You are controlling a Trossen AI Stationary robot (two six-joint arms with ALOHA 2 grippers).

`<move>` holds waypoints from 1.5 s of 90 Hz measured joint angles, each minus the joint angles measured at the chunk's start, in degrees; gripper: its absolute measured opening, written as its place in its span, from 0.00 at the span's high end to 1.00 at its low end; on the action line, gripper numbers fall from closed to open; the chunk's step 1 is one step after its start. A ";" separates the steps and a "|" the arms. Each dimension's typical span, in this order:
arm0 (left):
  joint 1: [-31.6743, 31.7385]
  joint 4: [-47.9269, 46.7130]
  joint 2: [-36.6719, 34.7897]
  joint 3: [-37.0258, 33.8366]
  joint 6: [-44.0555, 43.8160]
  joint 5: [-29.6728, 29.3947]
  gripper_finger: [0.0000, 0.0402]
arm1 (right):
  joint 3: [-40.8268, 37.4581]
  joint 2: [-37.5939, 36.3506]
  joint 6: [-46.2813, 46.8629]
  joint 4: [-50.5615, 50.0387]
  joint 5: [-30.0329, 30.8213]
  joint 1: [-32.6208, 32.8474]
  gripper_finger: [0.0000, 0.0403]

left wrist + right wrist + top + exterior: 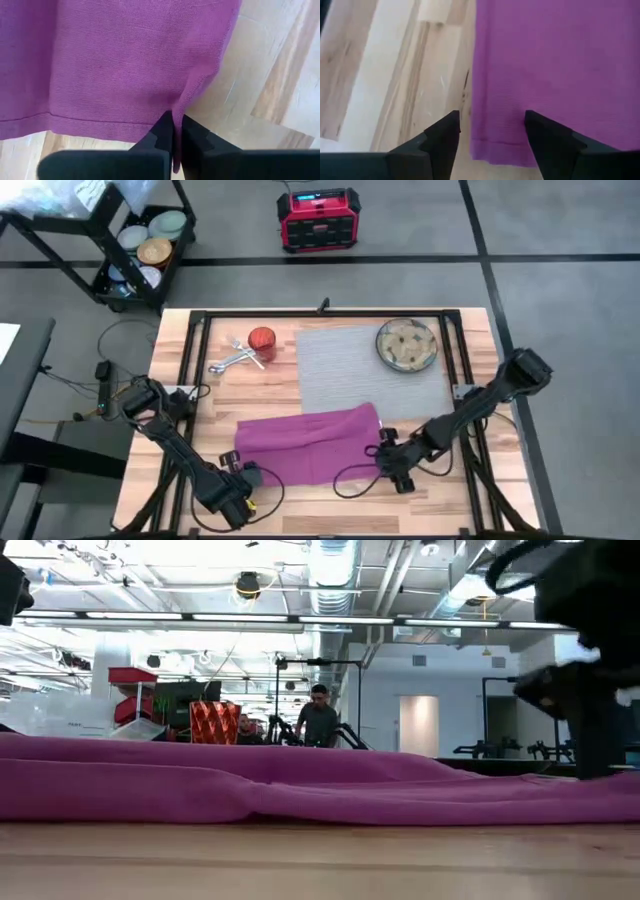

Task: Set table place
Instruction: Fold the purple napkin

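One napkin [308,442], one mat [365,365], one plate [407,345], one cup [261,340].

Your two arms are dark, near-black, built of slim jointed links with chunkier housings at the joints. Thin black cables loop out beside both wrists and trail along the links behind each pincer. The left gripper [174,137] shows you two matte black fingers with stepped, notched inner faces, on a flat black crossbar. The right gripper [492,131] has the same matte black fingers, angular and wedge-shaped.
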 joint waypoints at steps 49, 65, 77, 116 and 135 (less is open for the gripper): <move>0.46 -7.89 -2.21 2.33 -2.07 -0.77 1.00 | 13.89 2.45 11.18 -26.57 4.08 -1.58 1.00; 2.00 -23.71 -6.16 10.78 -0.21 -6.47 1.00 | 19.30 -3.91 11.14 -36.03 7.54 -2.84 1.00; 4.04 -35.78 -8.61 18.87 1.38 -11.96 1.00 | 23.99 -9.61 11.13 -42.39 10.38 -4.48 1.00; 13.05 -41.48 -16.19 31.66 14.49 -23.41 1.00 | 46.69 -20.87 9.78 -64.98 17.84 -9.25 1.00; 17.67 -41.45 -17.31 31.93 19.31 -25.55 1.00 | 49.81 -20.99 13.45 -76.29 18.43 -9.26 1.00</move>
